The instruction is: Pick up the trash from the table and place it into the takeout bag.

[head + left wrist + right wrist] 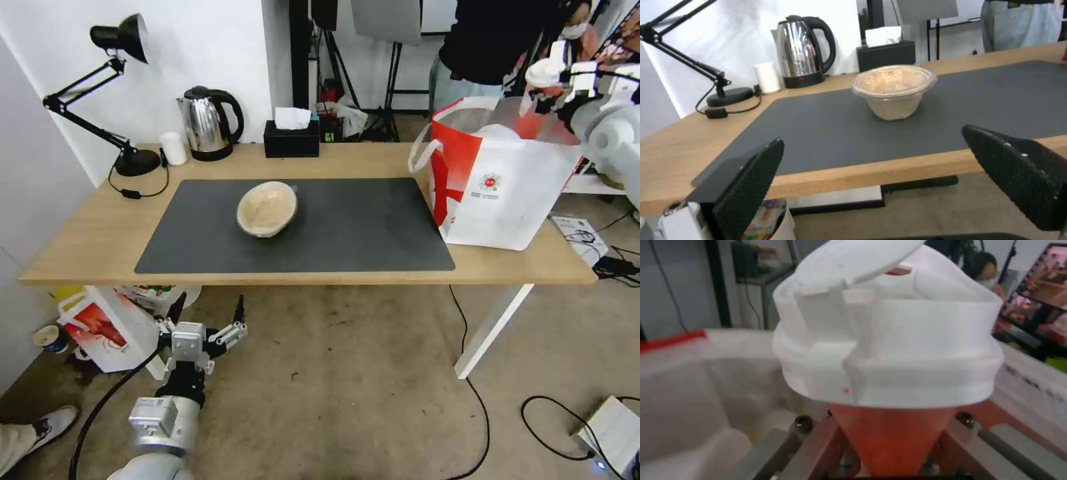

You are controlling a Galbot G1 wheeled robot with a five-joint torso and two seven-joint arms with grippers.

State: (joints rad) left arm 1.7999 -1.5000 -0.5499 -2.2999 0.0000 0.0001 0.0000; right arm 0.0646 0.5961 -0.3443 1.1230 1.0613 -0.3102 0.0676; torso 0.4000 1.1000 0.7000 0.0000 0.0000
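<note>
A beige pulp bowl (267,209) (893,90) sits on the dark grey mat (347,233) of the table (87,240). The takeout bag (497,193) stands open at the table's right end, with something white lying inside it. Above its opening my right gripper (552,100) (893,453) is shut on a red drink cup (537,123) (893,436) with a white domed lid (889,340). The bag's white lining (706,373) shows below the cup. My left gripper (203,327) (873,136) is held open just in front of the table's front edge, a little above the table top, pointing at the bowl.
Along the back of the table stand a black desk lamp (120,100), a small white cup (175,148), a steel kettle (210,123) and a black tissue box (291,137). A red-and-white carton (100,327) sits on the floor under the left end. Cables lie on the floor at right.
</note>
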